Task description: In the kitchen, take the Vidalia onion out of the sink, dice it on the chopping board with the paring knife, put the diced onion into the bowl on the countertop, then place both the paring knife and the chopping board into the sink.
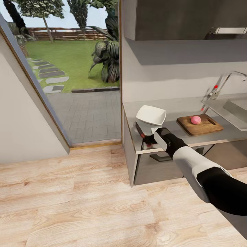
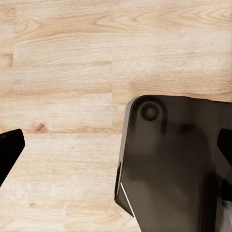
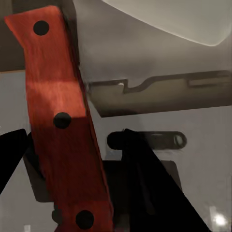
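Right claw: at the countertop's front left corner, fingers closed around the knife by its red handle, ready for cutting.
Bowl: just behind the knife, close by to receive the dice.
Onion: pink, whole, on the board near the sink.
Left claw: over wood floor, idle; fingers apart.

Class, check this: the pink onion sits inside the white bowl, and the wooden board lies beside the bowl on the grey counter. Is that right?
Not quite. The head view shows the onion sitting on the board, not in the bowl. The board does lie beside the bowl on the counter.
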Motion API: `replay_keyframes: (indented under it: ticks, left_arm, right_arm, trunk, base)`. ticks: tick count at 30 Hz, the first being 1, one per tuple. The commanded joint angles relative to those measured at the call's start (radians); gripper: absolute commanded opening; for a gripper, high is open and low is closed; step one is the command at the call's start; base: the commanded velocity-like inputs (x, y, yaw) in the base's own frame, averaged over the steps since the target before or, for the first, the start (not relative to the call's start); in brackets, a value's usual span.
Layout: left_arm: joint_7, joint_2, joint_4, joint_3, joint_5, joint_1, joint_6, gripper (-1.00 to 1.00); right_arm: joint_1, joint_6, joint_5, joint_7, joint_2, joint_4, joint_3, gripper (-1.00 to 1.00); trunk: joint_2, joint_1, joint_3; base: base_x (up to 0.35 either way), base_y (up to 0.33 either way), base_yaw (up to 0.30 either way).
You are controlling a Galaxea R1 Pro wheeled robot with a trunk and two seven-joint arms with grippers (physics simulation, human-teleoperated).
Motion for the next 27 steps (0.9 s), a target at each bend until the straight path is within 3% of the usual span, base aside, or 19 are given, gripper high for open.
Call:
replay_keyframes:
  ticks: [1, 18, 27]
  left_arm:
    - [0.006, 0.001, -0.002, -0.009, 0.007, 0.001, -0.001, 1.0]
    - [0.006, 0.001, -0.003, -0.009, 0.007, 0.001, -0.001, 1.0]
    - [0.006, 0.001, -0.003, -0.009, 0.007, 0.001, -0.001, 1.0]
  right_arm:
    - [0.0, 0.005, -0.002, -0.009, -0.001, 0.037, 0.01, -1.0]
    - [0.0, 0.005, -0.002, -0.012, 0.005, 0.049, 0.024, -1.0]
    - [0.0, 0.005, -0.002, -0.012, 0.006, 0.05, 0.032, -1.0]
  trunk:
    - [-0.001, 0.001, -0.001]
    - [-0.001, 0.001, 0.016]
    - [-0.001, 0.001, 0.03]
  base:
    - [0.0, 0.0, 0.0]
    - [0.0, 0.0, 0.0]
    - [-0.098, 0.0, 0.0]
